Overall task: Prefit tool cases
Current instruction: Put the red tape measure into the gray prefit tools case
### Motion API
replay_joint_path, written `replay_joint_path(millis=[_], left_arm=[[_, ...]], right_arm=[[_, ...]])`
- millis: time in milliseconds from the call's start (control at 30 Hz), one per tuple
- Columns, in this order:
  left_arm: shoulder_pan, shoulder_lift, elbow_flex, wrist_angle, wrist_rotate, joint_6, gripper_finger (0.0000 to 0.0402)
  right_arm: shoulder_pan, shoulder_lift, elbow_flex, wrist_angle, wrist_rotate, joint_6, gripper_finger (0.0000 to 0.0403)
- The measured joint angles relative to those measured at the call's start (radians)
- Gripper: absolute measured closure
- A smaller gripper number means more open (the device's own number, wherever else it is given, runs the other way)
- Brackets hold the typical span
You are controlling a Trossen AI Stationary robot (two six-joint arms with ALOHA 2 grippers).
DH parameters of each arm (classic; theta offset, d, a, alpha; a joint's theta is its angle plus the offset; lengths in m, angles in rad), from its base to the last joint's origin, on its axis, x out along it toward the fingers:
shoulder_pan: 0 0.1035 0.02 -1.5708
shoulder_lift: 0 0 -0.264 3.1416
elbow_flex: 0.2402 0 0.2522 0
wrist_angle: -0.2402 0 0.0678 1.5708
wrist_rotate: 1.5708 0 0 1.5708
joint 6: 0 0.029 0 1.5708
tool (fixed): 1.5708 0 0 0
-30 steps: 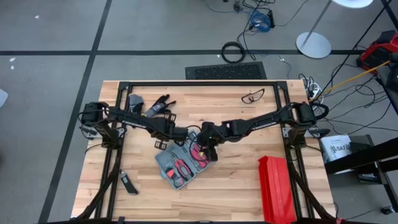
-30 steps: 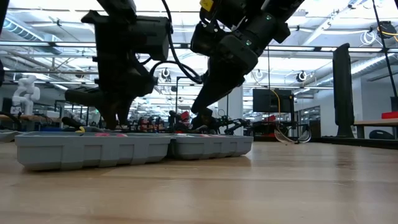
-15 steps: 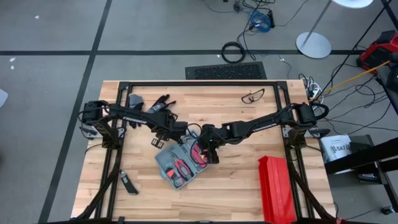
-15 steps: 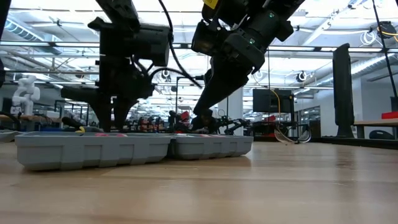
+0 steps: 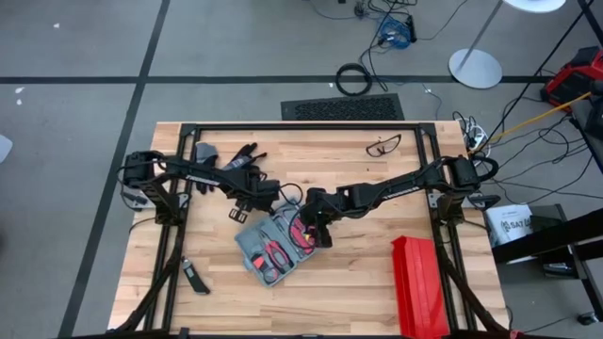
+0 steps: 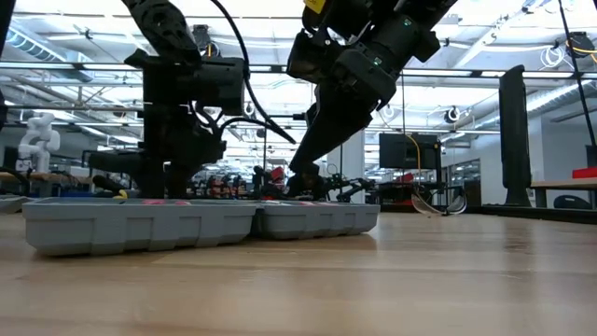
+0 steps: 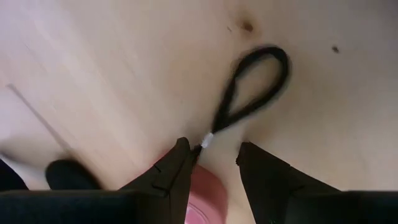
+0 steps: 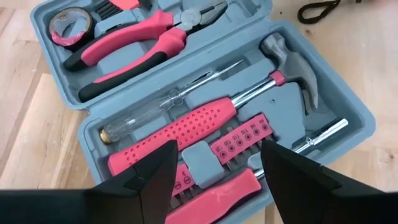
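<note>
Looking straight down, an open blue-grey tool case (image 5: 276, 245) lies a little left of the table's middle, its long axis slanting from about eight o'clock to two o'clock. Both arms meet over its far end.

Nearest the case is the right gripper (image 5: 317, 229), hovering at the case's two o'clock corner with its jaws partly open and holding nothing. By judgement it is the arm better placed for the next move, since the case lies directly below its fingers.

The left gripper (image 5: 247, 209) sits just beyond the case's far-left edge, toward eleven o'clock. Its jaws stand partly apart; something pink and rounded (image 7: 202, 193) shows between them, but whether it is held cannot be told.

Farther off, black gloves (image 5: 240, 156) and safety glasses (image 5: 382, 145) lie near the table's twelve o'clock edge, and a long red box (image 5: 416, 287) sits at four o'clock.

The right wrist view best shows the contents: pink-handled pliers (image 8: 140, 46), a screwdriver (image 8: 171, 99), a hammer (image 8: 292, 65) and a tape roll (image 8: 69, 23) seated in grey slots. The left wrist view shows a black cord loop (image 7: 252, 87) on bare wood just ahead of that gripper. The low view shows the case (image 6: 196, 224) lying flat on the table.
</note>
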Motion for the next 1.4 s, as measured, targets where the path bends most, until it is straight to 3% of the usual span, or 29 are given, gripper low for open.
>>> replay_joint_path(millis=[300, 367, 500, 700, 967, 1233, 1400], left_arm=[[0.029, 0.003, 0.0, 0.03, 0.018, 0.0, 0.0268], [0.052, 0.012, 0.0, 0.031, 0.038, -0.006, 0.0289], [0.089, 0.041, 0.004, 0.03, 0.086, -0.043, 0.0383], [0.056, 0.016, 0.067, -0.044, 0.062, -0.194, 0.0399], [0.005, -0.215, 0.128, 0.037, 0.1, -0.338, 0.0401], [-0.026, -0.434, 0.136, 0.089, 0.079, -0.48, 0.0401], [-0.082, -0.519, 0.137, 0.106, 0.015, -0.54, 0.0401]], right_arm=[[0.0, 0.0, 0.0, 0.021, 0.001, -0.007, 0.0177], [0.0, 0.0, 0.0, 0.021, 0.001, -0.007, 0.0177], [0.0, 0.0, 0.0, 0.021, 0.001, -0.007, 0.0177], [0.0, -0.001, 0.0, 0.02, 0.001, -0.008, 0.0177], [0.002, -0.001, 0.0, 0.005, 0.004, -0.006, 0.0177], [0.017, -0.002, 0.0, 0.003, 0.004, 0.0, 0.0177], [0.019, -0.002, 0.0, 0.003, 0.003, 0.0, 0.0177]])
